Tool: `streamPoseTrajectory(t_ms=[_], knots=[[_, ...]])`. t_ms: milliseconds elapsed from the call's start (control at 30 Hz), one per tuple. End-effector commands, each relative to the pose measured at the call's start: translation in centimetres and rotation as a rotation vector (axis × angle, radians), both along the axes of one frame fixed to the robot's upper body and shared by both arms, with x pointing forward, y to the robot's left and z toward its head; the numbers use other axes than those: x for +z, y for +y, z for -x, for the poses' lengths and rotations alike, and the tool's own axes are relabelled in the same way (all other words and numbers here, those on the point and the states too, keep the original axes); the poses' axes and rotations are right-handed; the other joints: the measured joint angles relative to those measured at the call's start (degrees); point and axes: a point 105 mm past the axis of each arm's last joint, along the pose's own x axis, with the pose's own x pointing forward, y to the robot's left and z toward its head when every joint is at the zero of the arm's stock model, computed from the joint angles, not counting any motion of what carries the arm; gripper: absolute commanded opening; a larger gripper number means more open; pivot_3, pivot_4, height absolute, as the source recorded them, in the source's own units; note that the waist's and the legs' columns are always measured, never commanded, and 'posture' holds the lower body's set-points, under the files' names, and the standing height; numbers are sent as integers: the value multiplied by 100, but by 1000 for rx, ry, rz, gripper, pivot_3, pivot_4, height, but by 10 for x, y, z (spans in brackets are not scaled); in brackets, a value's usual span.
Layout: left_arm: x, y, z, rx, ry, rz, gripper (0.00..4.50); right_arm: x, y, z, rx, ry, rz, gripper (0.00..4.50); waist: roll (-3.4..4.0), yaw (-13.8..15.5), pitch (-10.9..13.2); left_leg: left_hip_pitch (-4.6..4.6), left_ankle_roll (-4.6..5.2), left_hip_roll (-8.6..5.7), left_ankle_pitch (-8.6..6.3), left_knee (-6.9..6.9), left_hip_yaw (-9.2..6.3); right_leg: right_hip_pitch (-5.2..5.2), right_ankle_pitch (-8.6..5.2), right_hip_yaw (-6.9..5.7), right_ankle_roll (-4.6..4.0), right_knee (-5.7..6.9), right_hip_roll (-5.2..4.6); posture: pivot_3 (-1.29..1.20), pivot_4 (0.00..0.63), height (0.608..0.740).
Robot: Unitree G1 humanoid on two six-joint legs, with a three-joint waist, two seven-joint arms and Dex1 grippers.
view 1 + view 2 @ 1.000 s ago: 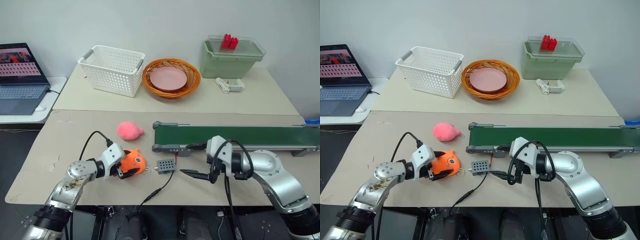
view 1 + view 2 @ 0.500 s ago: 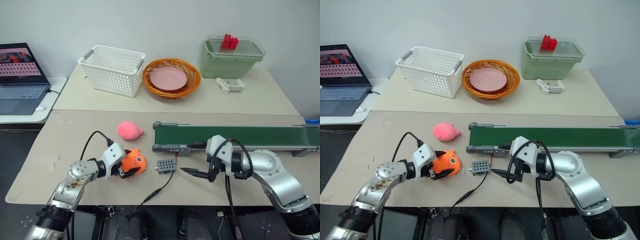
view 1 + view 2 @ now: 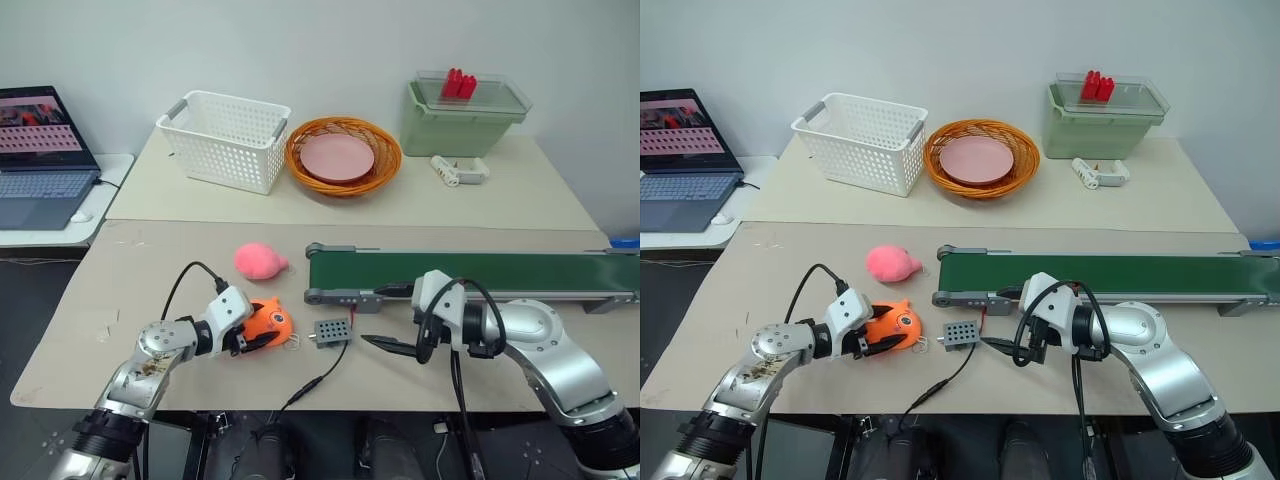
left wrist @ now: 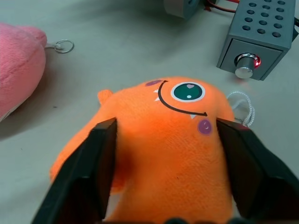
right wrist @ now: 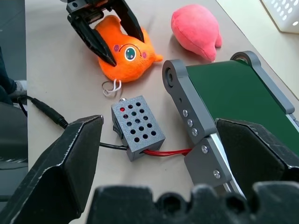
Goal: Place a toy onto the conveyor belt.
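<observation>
Left eye view: left gripper, lower left, is clamped on the orange toy; conveyor belt runs centre to right edge; right gripper spread wide. Left wrist view: fingers press the toy's sides.

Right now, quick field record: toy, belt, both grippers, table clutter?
toy: orange plush fish on the near table, left of the belt's end
left gripper: fingers on both flanks of the fish, pressing it
right gripper: open, holds nothing
conveyor belt: nothing on it
grey control box: between fish and right gripper
pink plush: behind the fish
</observation>
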Motion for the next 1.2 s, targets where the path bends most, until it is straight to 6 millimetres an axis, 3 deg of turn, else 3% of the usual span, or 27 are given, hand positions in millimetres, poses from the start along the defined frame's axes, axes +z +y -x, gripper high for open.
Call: streamPoseTrajectory(t_ms=[33,233,367,467,633,800,867,967,1000,1033,1100,1200], knots=[[-5,2,1,9,30,-5,1771,14,-2,-4,-11,-57,-16,4500,0,-1,0,0,0,0,0,0,0,0,0,0,0,0,0,0,150,740],[-5,1,1,5,32,-2,6,14,-3,-4,-14,-59,-16,4500,0,-2,0,1,0,0,0,1,0,1,0,0,1,0,0,0,150,740],[-4,2,-1,15,19,-19,6,14,-3,-4,-15,-58,-16,4500,0,-2,0,1,0,0,0,1,0,1,0,0,1,0,0,0,150,740],[7,7,-8,30,-57,-47,6,13,-3,-5,-16,-57,-14,4500,0,-2,0,1,0,0,0,2,0,2,0,0,1,0,0,0,150,740],[78,18,-28,142,-165,139,6,12,-5,-6,-23,-53,-8,4500,-3,-11,1,-8,0,2,0,12,-3,-3,1,-3,2,5,1,0,150,740],[137,22,-35,169,-266,221,6,11,-7,-8,-26,-49,-4,4500,-3,-16,1,-13,-1,0,1,19,-2,-2,2,-1,7,3,1,0,150,740],[162,13,-37,142,-302,269,6,12,-8,-11,-32,-53,-3,4500,-3,-12,2,-12,0,-2,1,21,-2,3,4,-1,10,1,1,0,150,740],[179,-30,-32,-31,-332,249,6,17,-14,-17,-51,-67,-7,4500,-4,10,3,-9,0,-5,1,29,-2,14,6,-3,16,0,2,0,150,740],[178,-43,-31,-79,-321,255,6,19,-16,-19,-59,-74,-6,4500,-4,15,2,-4,-1560,-8,891,30,-4,25,6,-4,18,-3,2,0,150,740],[175,-54,-31,-114,-305,261,6,20,-18,-21,-69,-77,-9,4500,-4,18,2,4,4,-8,1,30,-4,37,6,-4,19,-7,2,0,150,740],[156,-77,-36,-188,-272,225,6,19,-28,-25,-118,-79,-4,4500,-4,21,2,28,7,-10,-1,30,-4,67,3,-4,22,-12,2,0,150,740],[133,-93,-42,-245,-227,190,6,17,-42,-27,-175,-72,-7,4500,-6,-5,3,33,8,-10,-2,30,-1,70,2,-2,23,-11,4,0,150,740]])
